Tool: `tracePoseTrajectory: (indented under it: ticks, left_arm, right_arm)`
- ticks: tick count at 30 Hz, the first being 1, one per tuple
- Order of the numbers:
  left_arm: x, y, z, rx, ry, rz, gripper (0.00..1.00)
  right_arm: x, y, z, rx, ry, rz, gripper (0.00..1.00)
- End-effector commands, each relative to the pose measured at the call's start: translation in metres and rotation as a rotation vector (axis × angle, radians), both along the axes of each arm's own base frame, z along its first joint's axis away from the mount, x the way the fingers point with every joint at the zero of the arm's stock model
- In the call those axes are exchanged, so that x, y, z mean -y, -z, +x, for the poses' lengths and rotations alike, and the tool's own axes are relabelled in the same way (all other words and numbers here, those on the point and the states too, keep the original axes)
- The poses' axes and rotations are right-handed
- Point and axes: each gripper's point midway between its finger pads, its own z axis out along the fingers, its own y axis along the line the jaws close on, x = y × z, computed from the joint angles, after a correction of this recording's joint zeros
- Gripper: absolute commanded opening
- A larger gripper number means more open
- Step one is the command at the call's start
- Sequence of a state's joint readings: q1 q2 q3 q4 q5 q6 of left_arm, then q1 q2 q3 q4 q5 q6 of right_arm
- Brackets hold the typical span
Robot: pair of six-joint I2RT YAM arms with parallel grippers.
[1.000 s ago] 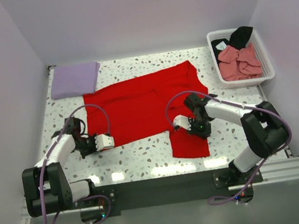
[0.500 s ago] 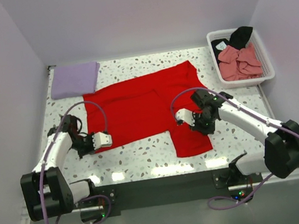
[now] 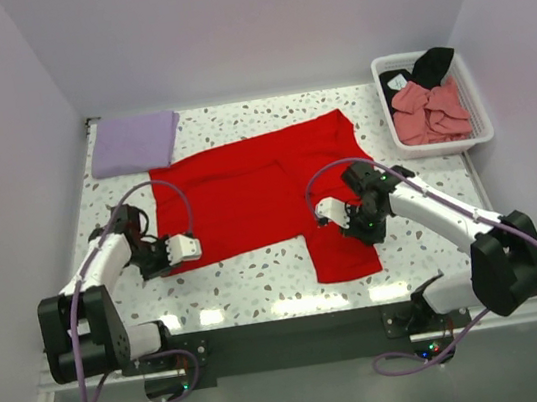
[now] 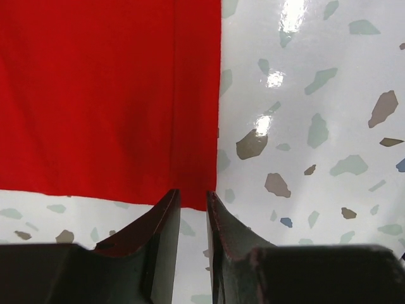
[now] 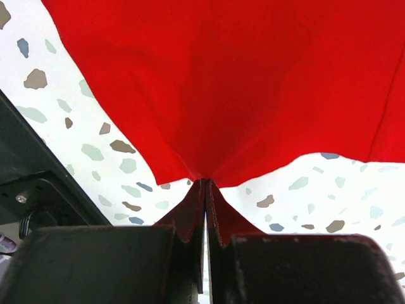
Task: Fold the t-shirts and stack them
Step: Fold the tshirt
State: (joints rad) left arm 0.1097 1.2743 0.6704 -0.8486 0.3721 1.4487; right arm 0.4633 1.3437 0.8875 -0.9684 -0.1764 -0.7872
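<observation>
A bright red t-shirt lies spread on the speckled table, with one part hanging toward the front edge. My right gripper is shut on a fold of it; in the right wrist view the cloth rises to a peak in the closed gripper. My left gripper is at the shirt's front-left corner. In the left wrist view the gripper has a narrow gap, with the red corner just at the tips. A folded lavender t-shirt lies at the back left.
A white slatted basket stands at the back right, holding a salmon-pink shirt and a black one. Grey walls close in three sides. The black base rail runs along the near edge.
My right arm has swung out to the right, dragging the shirt's front part slightly right. My left gripper has shifted a little up and left at the shirt's corner.
</observation>
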Motion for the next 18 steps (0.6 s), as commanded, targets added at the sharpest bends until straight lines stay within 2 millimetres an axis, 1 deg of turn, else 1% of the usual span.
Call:
tracePoseTrajectory:
  ticks: [1,6,10,12,14,16,18]
  left_arm:
    - [-0.004,0.007,0.003,-0.009,0.016,0.012,0.29]
    - [0.001,0.012,-0.010,-0.050,0.056,-0.009,0.29]
    - [-0.002,0.021,-0.022,-0.083,0.062,0.011,0.29]
    - [-0.006,0.028,-0.025,-0.087,0.060,0.034,0.28]
    - [-0.010,0.033,-0.021,-0.070,0.048,0.058,0.27]
    - [-0.015,0.040,-0.025,-0.086,0.050,0.083,0.24]
    - [-0.016,0.044,-0.024,-0.096,0.038,0.089,0.20]
  right_arm:
    - [-0.004,-0.003,0.004,0.001,0.001,0.021,0.00]
    - [-0.003,0.001,0.003,-0.006,-0.001,0.010,0.00]
    - [-0.004,0.002,0.003,-0.010,0.001,0.015,0.00]
    - [-0.003,0.001,0.002,-0.006,0.000,0.015,0.00]
    - [-0.003,0.001,0.002,-0.004,0.000,0.015,0.00]
    - [-0.002,0.002,0.001,-0.005,-0.002,0.014,0.00]
    - [-0.002,0.002,0.002,-0.004,0.000,0.011,0.00]
